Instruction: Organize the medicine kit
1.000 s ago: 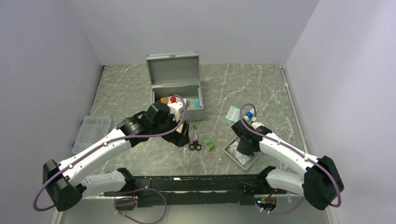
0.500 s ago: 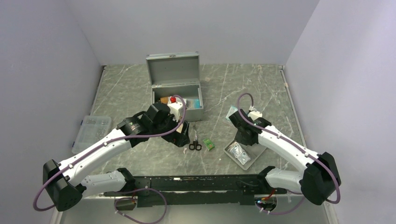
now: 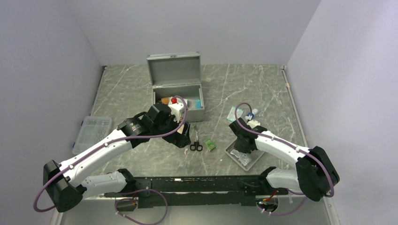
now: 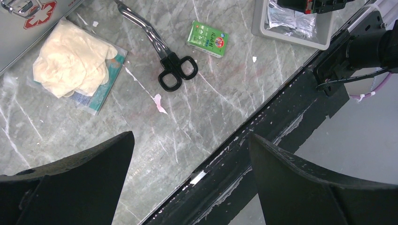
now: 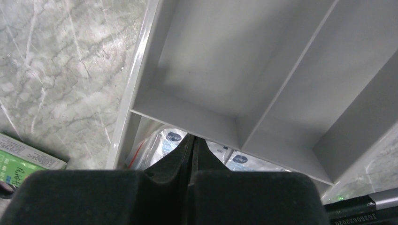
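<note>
Nearest, the right hand [image 5: 193, 146], fingers together, sits low in the grey divided tray [image 5: 211, 70] over its sachets [image 5: 166, 138]; whether it pinches one, I cannot tell. The left hand [image 4: 190, 140] hangs spread apart above scissors [image 4: 162, 51], a green box [image 4: 206, 39] and gloves [image 4: 70, 61], all loose on the worktop [image 4: 211, 108]. Behind, the medicine kit [image 3: 173, 72] stands open and part-filled. Most of the sorting remains, I judge.

Just in front of the medicine kit [image 3: 174, 75], gloves [image 4: 70, 61], scissors [image 4: 162, 49] and a small green box [image 4: 206, 39] are cluttering the bench [image 3: 126, 89]; bare bench is lying open to the kit's left and far right.
</note>
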Tool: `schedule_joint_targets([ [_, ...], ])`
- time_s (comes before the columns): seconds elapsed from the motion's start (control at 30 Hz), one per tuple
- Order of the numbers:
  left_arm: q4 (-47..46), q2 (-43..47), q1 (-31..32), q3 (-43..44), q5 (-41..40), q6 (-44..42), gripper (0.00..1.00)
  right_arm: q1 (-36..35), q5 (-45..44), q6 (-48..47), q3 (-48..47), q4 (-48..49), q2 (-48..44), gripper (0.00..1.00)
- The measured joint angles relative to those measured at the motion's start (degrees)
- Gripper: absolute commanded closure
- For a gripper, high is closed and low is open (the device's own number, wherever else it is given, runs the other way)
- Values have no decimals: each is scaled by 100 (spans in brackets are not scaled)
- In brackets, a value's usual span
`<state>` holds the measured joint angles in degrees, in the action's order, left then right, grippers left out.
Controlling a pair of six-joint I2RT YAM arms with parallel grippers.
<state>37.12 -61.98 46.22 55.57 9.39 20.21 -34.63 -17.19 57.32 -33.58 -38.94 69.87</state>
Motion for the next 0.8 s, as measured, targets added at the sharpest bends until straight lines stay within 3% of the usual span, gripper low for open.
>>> schedule_joint_targets([
  [0.23, -2, 0, 0, -2, 2, 0, 1, 4, -28, 15, -33, -20, -68, 100],
  [0.37, -2, 0, 0, -2, 2, 2, 1, 0, -140, -9, -439, -483, -267, 92],
  [0.57, -2, 2, 0, -7, 0, 0, 1, 0, -531, -140, -1386, -1021, -577, 58],
  [0.7, -2, 2, 0, -7, 0, 2, 1, 92, -846, -374, -1832, -1226, -658, 43],
  [0.8, -2, 4, 0, -7, 0, 2, 1, 413, -953, -649, -2039, -1207, -610, 40],
])
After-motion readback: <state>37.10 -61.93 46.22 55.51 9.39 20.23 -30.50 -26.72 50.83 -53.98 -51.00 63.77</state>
